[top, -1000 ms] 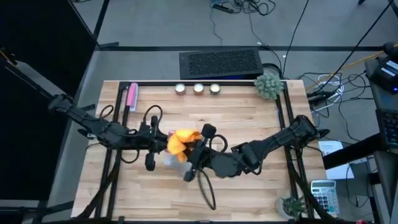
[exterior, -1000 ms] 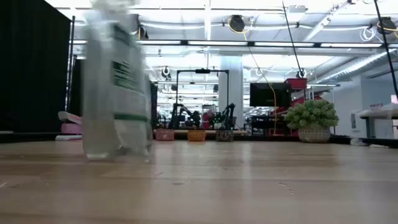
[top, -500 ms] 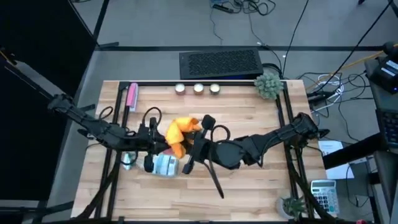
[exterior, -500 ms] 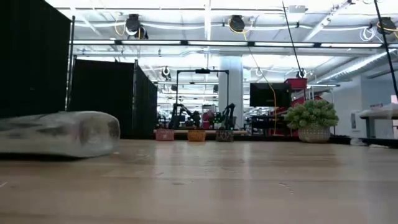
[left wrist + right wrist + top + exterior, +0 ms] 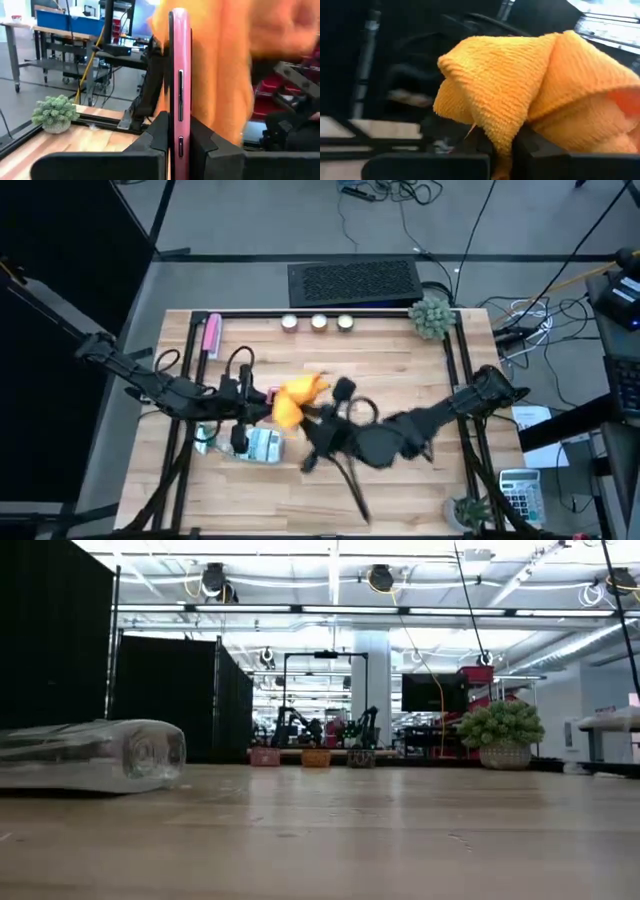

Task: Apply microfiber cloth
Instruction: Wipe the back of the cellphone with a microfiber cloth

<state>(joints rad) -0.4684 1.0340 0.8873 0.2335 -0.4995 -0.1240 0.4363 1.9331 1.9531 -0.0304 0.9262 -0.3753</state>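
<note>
The left gripper (image 5: 179,131) has its jaws closed on a pink-cased smartphone (image 5: 179,80), held on edge and upright between them. The right gripper (image 5: 502,150) has its jaws clamped on a bunched fold of the microfiber cloth (image 5: 535,80), which balloons forward of them. From above, the cloth (image 5: 292,398) sits just beyond the left jaws, against the phone's far face; the left wrist view shows orange fabric (image 5: 225,75) lying along that side.

The step in hand looks like wiping the phone's face. To do it well, the right jaws should keep a loose pad of fabric ahead of them, press it flat on the glass, not the edge, and stroke along the length while the left jaws hold firm.

A clear plastic bottle (image 5: 255,445) lies on its side on the counter (image 5: 400,350) just beside the left jaws; it could roll if nudged.

The right arm is blurred from above, so whether cloth and screen are truly touching is probably, not certainly, so. The phone's face is hidden in every view.
</note>
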